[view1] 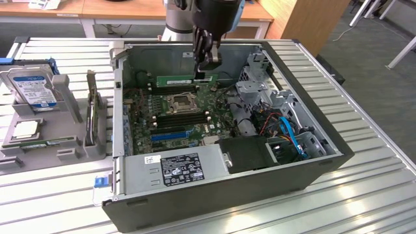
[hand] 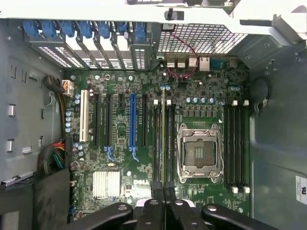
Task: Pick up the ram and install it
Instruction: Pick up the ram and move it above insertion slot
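Observation:
My gripper (view1: 206, 72) hangs inside the open computer case (view1: 234, 195), shut on the ram (view1: 184, 80). The ram is a long green stick held level and on edge, well above the motherboard (view1: 215, 129), over the memory slots. In the wrist view the ram (hand: 163, 139) appears edge-on as a thin line running out from my gripper (hand: 163, 192). It lies along the black memory slots (hand: 157, 143) beside the empty processor socket (hand: 199, 153). The ram does not touch a slot.
A grey tray (view1: 71, 148) on the exterior view's left holds a hard drive (view1: 31, 87) and a square silver processor (view1: 25, 129). Inside the case, the power supply (view1: 175, 168) sits at the front, and a drive cage (view1: 260, 92) and blue cables (view1: 289, 134) on the right.

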`<move>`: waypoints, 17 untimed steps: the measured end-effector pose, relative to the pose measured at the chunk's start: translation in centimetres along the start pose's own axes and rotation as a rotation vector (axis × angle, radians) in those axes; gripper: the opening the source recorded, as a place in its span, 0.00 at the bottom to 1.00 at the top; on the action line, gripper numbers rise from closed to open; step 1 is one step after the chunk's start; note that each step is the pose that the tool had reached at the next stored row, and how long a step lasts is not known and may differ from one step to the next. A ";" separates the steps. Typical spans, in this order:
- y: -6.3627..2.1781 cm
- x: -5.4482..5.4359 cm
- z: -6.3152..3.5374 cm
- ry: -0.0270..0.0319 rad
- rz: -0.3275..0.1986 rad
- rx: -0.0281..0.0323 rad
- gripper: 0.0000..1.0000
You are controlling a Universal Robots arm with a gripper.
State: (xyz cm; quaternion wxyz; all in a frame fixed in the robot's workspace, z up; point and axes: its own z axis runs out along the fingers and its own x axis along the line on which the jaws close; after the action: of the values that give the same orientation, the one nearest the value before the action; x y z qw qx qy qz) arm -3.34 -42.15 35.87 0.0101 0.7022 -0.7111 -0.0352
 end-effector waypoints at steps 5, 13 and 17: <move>-0.02 0.0 0.36 -0.0003 0.000 -0.0001 0.11; -0.01 -0.3 0.41 -0.0004 0.000 0.0000 0.11; 0.01 -0.9 0.48 -0.0004 0.000 0.0000 0.11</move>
State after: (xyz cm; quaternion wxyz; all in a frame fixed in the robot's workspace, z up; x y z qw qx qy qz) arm -3.37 -41.28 35.43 0.0099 0.7022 -0.7110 -0.0354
